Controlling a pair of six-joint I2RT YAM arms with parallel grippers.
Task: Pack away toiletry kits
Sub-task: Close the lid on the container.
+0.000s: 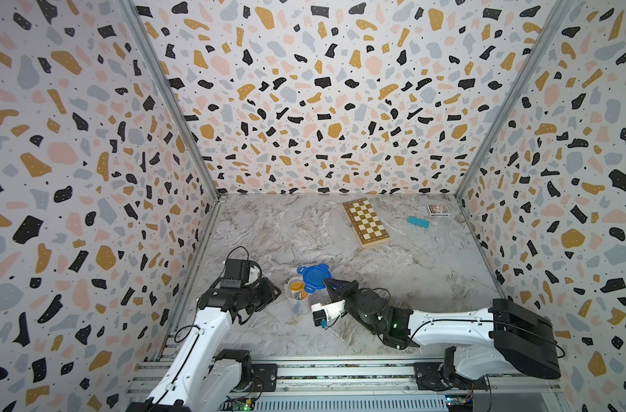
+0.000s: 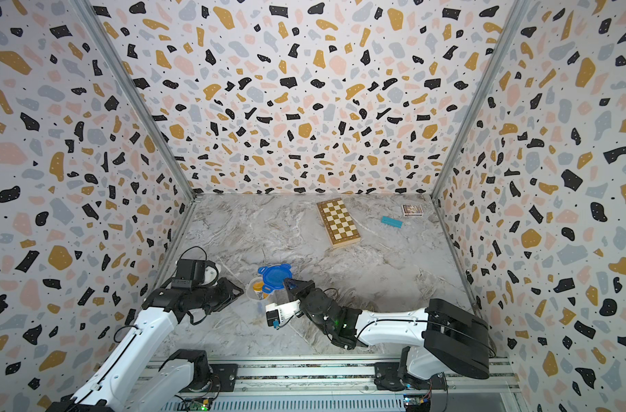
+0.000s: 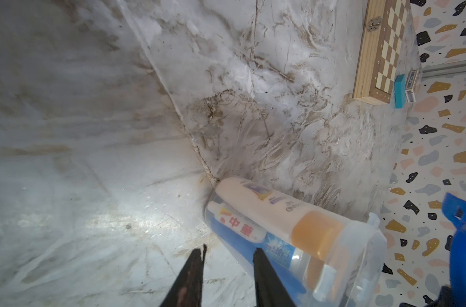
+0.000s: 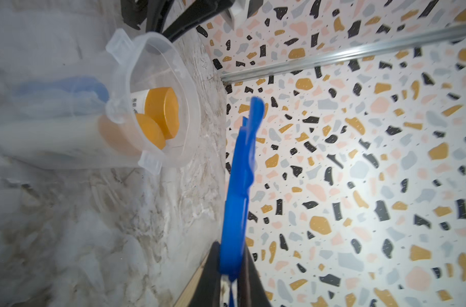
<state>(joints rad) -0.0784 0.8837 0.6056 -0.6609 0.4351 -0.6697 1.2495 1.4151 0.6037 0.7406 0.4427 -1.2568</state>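
A clear plastic container (image 1: 299, 306) stands upright on the marble table near the front, also shown in the left wrist view (image 3: 364, 268) and the right wrist view (image 4: 157, 66). Inside it are two white bottles with orange caps (image 4: 161, 111) (image 4: 149, 133), a white-blue tube (image 3: 242, 228) and a blue stick (image 3: 230, 243). My right gripper (image 4: 231, 255) is shut on the edge of a round blue lid (image 1: 314, 276), held just behind and right of the container's rim. Beside the container's left wall, my left gripper (image 3: 229, 251) is open and empty.
A folded wooden chessboard (image 1: 365, 223) lies at the back of the table. Further right are a teal block (image 1: 418, 222) and a small patterned card box (image 1: 438, 209) near the back right corner. Terrazzo-patterned walls close in three sides.
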